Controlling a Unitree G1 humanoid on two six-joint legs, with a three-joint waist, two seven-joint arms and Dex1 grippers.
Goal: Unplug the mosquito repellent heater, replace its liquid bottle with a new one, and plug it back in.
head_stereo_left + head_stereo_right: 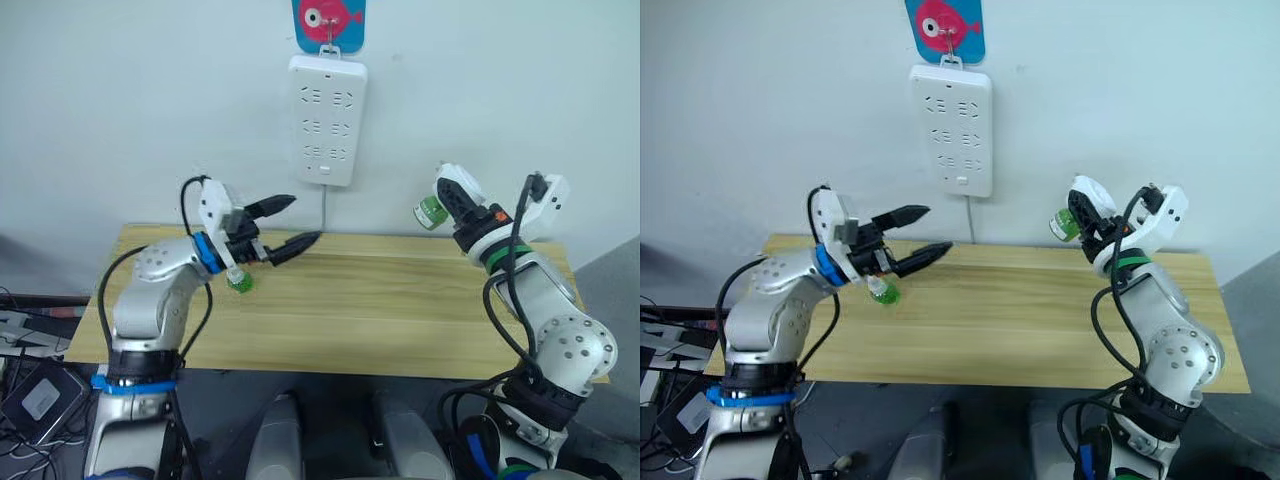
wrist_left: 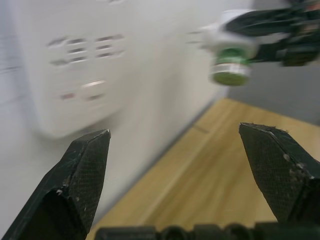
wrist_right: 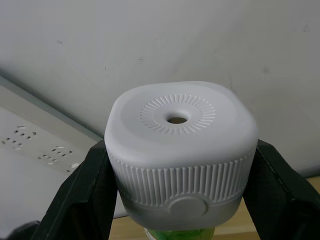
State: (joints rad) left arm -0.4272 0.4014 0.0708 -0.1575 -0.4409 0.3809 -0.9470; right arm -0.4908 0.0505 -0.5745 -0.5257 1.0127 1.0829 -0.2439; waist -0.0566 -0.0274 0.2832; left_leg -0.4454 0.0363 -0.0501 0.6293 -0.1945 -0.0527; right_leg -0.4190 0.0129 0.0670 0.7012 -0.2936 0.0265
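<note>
Pale wall behind, wooden tabletop (image 1: 380, 310) below, white power strip (image 1: 326, 120) hanging from a fish-shaped hook (image 1: 328, 22). Mosquito repellent heater (image 1: 447, 196) held off the tabletop, clamped between the two black fingers of the right tool (image 1: 452, 205), round opening facing the right wrist camera, green-filled bottle (image 1: 430, 212) fitted beneath. Well apart from that tool, toward the left side, left tool (image 1: 298, 222) raised with fingers spread wide, gripping nothing, pointed toward the strip. Just below the left tool, second green bottle (image 1: 239, 281) standing on the tabletop about midway between its front and back edges.
</note>
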